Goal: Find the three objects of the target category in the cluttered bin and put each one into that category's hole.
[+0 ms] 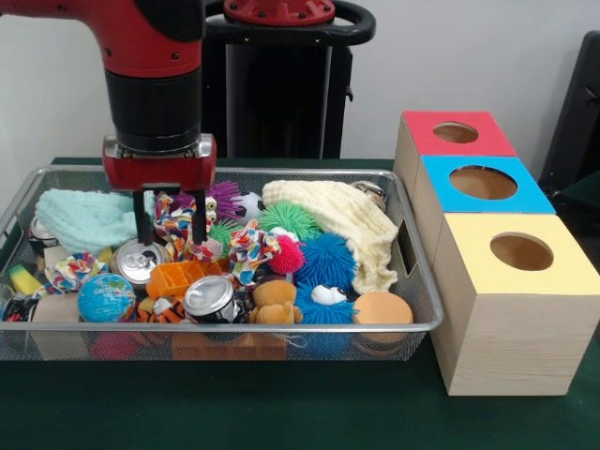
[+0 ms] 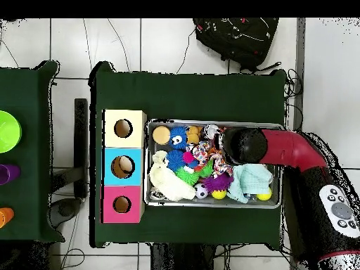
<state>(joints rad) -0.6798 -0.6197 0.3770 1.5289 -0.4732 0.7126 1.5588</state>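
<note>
Knotted rope toys of red, blue, yellow and white fabric strands are what the arm is after, and one of them (image 1: 176, 214) is seen right between the two black fingers of the red-and-black gripper (image 1: 171, 234), which stand apart just above the clutter, not yet pinched on it as far as I can judge. The arm hangs straight down, probably so the fingers can slip past the neighbours: a silver drinks can (image 1: 139, 260) just beside them and an orange plastic tray (image 1: 176, 277) in front. Two more rope toys lie nearby, one (image 1: 251, 247) towards the middle and one (image 1: 71, 272) by the small globe ball (image 1: 105, 298). All rest in the wide silver wire-mesh basket (image 1: 412, 323). Beside it stands the yellow-topped wooden cube with its round hole (image 1: 521, 251), empty for now.
</note>
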